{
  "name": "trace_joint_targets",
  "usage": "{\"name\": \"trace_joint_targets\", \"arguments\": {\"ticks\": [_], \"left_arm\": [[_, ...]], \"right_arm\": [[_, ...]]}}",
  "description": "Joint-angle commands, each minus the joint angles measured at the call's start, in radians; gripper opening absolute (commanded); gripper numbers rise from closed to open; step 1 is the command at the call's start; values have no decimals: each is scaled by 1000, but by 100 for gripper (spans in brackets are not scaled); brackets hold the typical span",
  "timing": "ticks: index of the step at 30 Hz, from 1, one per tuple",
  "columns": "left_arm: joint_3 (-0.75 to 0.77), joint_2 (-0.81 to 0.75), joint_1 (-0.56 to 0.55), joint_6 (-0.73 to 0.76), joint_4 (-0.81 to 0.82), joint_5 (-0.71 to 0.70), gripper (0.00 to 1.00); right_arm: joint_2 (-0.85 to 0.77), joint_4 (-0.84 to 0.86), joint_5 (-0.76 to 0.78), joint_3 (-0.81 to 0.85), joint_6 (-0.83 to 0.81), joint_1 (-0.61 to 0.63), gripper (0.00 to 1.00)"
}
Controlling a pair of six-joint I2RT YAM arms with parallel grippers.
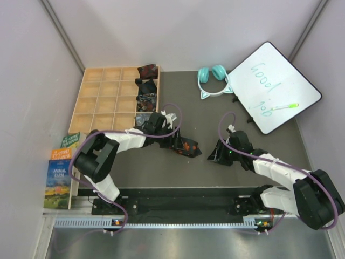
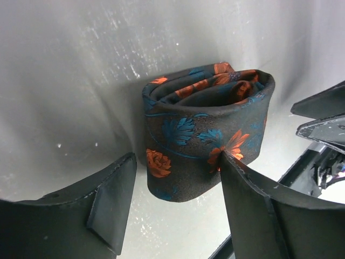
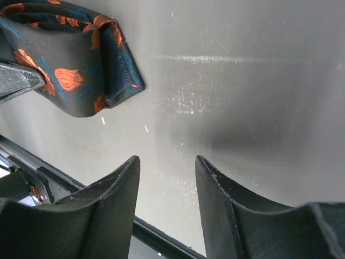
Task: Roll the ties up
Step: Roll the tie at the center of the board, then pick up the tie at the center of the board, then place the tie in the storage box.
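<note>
A rolled tie (image 1: 190, 147), black with orange flowers and blue leaves, lies on the dark mat in the middle. In the left wrist view this tie (image 2: 205, 124) sits just ahead of my left gripper (image 2: 177, 157), which is open. Its right fingertip (image 2: 226, 159) touches the roll, while the left finger stands apart from it. My left gripper (image 1: 176, 141) is at the roll's left side in the top view. My right gripper (image 1: 216, 154) is open and holds nothing, to the right of the roll. In the right wrist view the tie (image 3: 70, 59) lies well off from the right gripper (image 3: 167, 159). Several rolled ties (image 1: 146, 86) fill the wooden tray's right column.
The wooden grid tray (image 1: 105, 100) stands at the back left, with books (image 1: 58, 175) beside it at the table's left edge. Teal cat-ear headphones (image 1: 213, 78) lie at the back. A whiteboard (image 1: 272, 81) with a green marker (image 1: 284, 107) leans at the back right.
</note>
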Motion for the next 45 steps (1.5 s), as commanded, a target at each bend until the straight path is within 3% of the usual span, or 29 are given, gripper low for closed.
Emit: {"name": "trace_joint_targets", "arguments": {"ticks": [1, 10, 14, 15, 18, 19, 22, 28, 36, 45], "left_arm": [[-62, 27, 1, -50, 130, 17, 66], [-74, 99, -11, -122, 233, 13, 57], [-86, 118, -23, -148, 268, -5, 46], [-86, 131, -28, -156, 271, -15, 37], [-80, 165, -42, -176, 282, -35, 24], [-82, 173, -45, -185, 290, -35, 13], [-83, 179, -54, -203, 320, -27, 0], [-54, 73, -59, -193, 238, -87, 0], [76, -94, -45, -137, -90, -242, 0], [183, -246, 107, -56, -314, -245, 0]], "right_arm": [[-6, 51, -11, 0, -23, -10, 47], [1, 53, -12, 1, -26, -12, 47], [4, 53, -12, 1, -28, -10, 47], [3, 54, -14, 3, -28, -10, 47], [9, 54, -14, 3, -29, -10, 48], [9, 54, -14, 4, -29, -12, 48], [9, 56, -14, 3, -29, -10, 48], [9, 56, -14, 3, -29, -10, 48], [7, 56, -14, 3, -31, -10, 48], [4, 57, -15, 3, -31, -10, 48]]}}
